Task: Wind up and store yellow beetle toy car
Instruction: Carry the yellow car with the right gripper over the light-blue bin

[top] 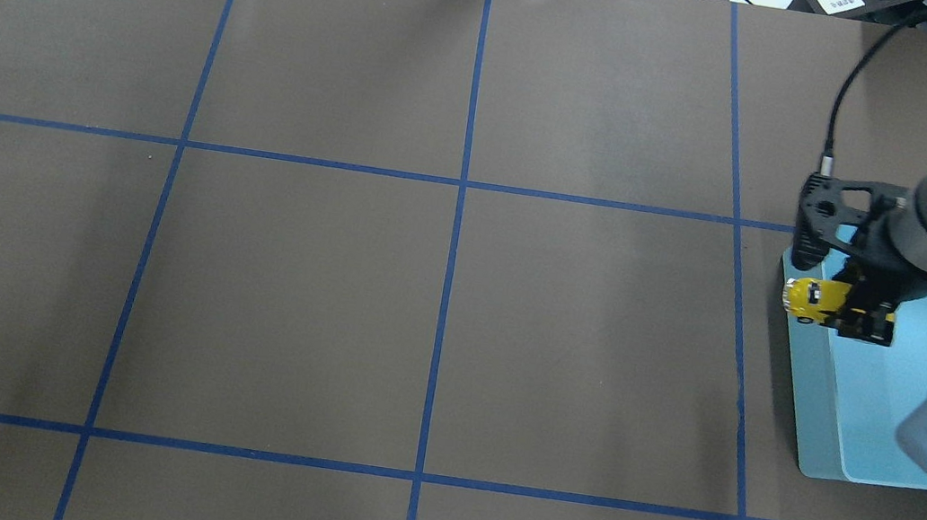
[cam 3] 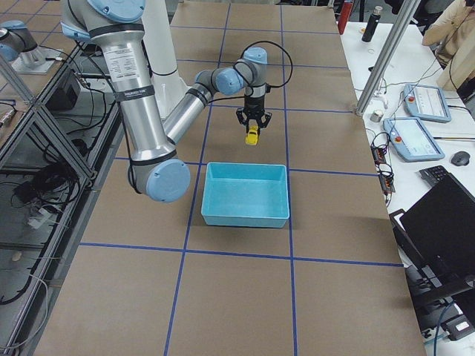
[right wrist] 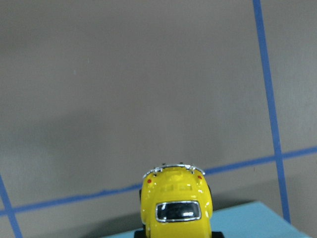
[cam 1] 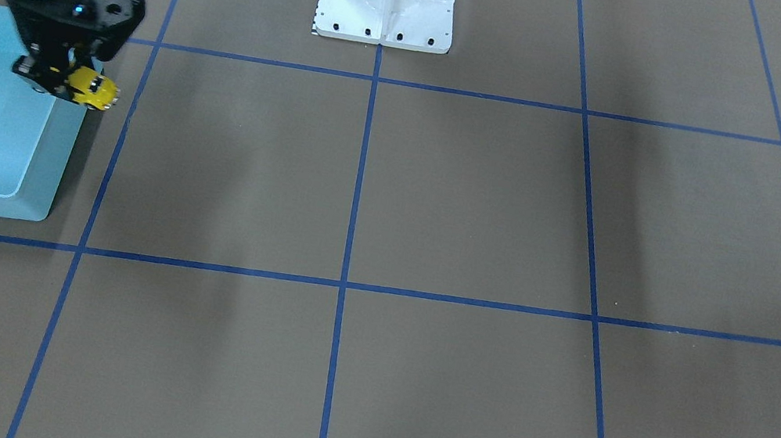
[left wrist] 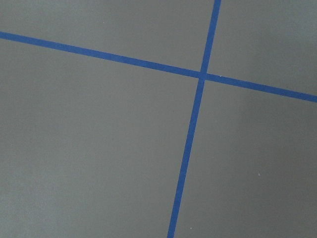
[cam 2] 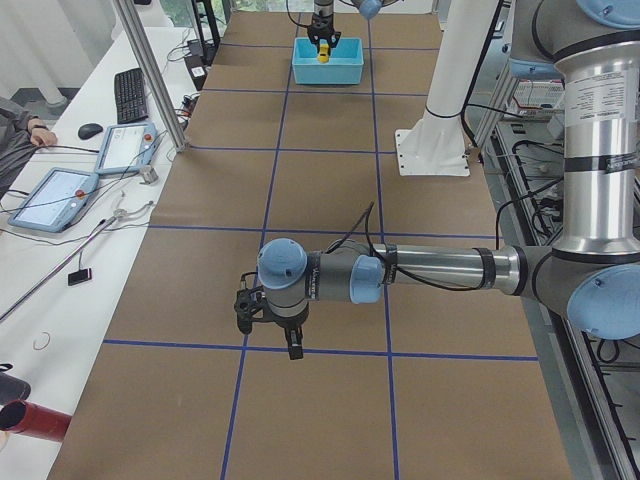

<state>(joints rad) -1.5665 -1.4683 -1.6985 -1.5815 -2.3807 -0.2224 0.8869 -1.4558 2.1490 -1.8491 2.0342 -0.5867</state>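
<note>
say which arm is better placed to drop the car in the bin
Right: its end effector holds the yellow beetle toy car by the blue bin; the left end effector is far off.

The wide middle of the table [top: 286,299] lies open, crossed only by flat blue tape lines [top: 458,205]. At its right end the blue bin [top: 810,408] stands with raised walls. Above the bin's inner wall hangs the right end effector [top: 848,312], clamped on the yellow beetle toy car [top: 812,300]. The white pedestal base [cam 1: 387,4] blocks the centre of the robot's edge. The left arm [cam 2: 430,268] stretches low over the left end.
</note>
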